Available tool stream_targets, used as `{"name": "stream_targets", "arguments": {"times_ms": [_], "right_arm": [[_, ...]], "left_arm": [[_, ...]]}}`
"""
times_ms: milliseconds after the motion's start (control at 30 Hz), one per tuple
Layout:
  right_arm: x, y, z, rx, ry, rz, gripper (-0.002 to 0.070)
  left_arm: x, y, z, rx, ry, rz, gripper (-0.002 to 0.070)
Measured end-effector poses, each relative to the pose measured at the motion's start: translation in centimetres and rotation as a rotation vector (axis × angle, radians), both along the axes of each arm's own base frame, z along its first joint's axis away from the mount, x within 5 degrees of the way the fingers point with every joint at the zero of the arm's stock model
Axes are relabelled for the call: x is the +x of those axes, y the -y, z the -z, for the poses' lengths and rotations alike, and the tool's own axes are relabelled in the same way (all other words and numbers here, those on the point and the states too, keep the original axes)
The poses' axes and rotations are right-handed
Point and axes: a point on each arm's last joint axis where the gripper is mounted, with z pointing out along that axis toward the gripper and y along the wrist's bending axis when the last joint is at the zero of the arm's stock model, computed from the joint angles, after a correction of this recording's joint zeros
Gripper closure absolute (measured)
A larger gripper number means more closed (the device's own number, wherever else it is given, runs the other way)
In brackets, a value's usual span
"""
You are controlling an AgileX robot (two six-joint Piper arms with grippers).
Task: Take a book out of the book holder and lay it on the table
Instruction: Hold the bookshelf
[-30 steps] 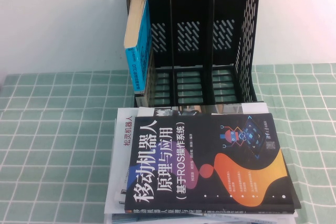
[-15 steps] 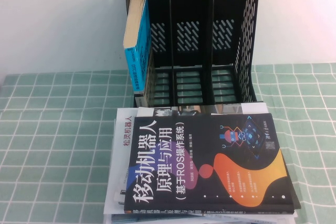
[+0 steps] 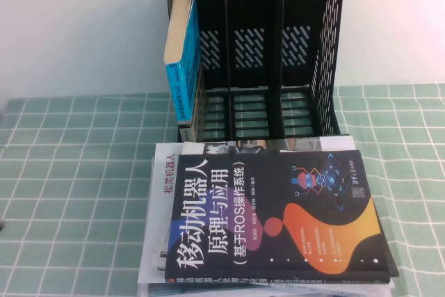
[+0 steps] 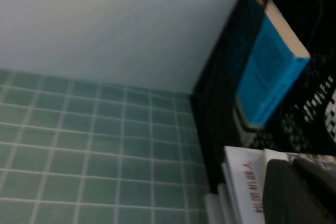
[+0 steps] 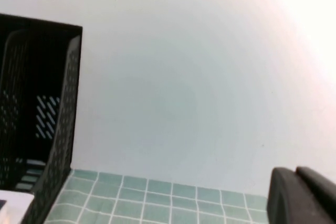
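The book (image 3: 183,57) stands upright in the book holder (image 3: 278,53)'s left slot, above the bench (image 3: 69,172) w/ both pincers out of the high view, state unknown, so imo left pincer should pinch its spine high & lift straight.

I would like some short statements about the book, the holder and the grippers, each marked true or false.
1. The book stands in the holder's leftmost slot. True.
2. The holder's other two slots hold books. False: they are empty.
3. A black book lies on top of a stack on the table. True.
4. The left gripper grips the book. False: it is apart from it.
5. The right gripper touches the holder. False: it is clear of it.
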Motion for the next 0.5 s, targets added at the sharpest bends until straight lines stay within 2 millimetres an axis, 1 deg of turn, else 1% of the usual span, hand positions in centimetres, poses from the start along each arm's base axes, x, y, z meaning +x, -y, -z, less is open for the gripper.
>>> {"name": "stream_targets", "arguments": {"times_ms": [67,133,200,267,333,367,433,500], "right_arm": [[1.1,0.0,0.0,-0.043,-0.012,-0.003,0.0678],[2.4,-0.2,-0.3,-0.137,0.012,-0.022,0.0678],[3.8,-0.7,-0.5,-0.205,0.039,-0.065,0.0678],[5.0,-1.3,-0.5,-0.231,0.067,-0.135,0.0678],[6.3,-2.3,-0.2,-0.252,0.071,-0.248,0.0678],[6.8,-2.9,0.0,-0.274,0.068,-0.313,0.0678],[8.2,-4.0,0.4,-0.303,0.029,-0.454,0.0678],[9.6,-4.9,0.6,-0.285,-0.021,-0.572,0.0678]], "left_arm": [[1.8,1.0,-0.9,-0.006,-0.052,0.091,0.0678],[4.1,2.1,-1.7,0.005,-0.088,0.185,0.0678],[6.4,3.0,-2.2,0.004,-0.112,0.244,0.0678],[8.7,3.7,-2.9,-0.007,-0.127,0.275,0.0678],[11.4,4.3,-3.1,-0.016,-0.163,0.297,0.0678],[12.7,4.6,-2.9,-0.021,-0.192,0.306,0.0678],[15.3,5.2,-2.7,-0.028,-0.240,0.332,0.0678],[17.4,5.8,-2.2,-0.030,-0.298,0.369,0.0678]]}}
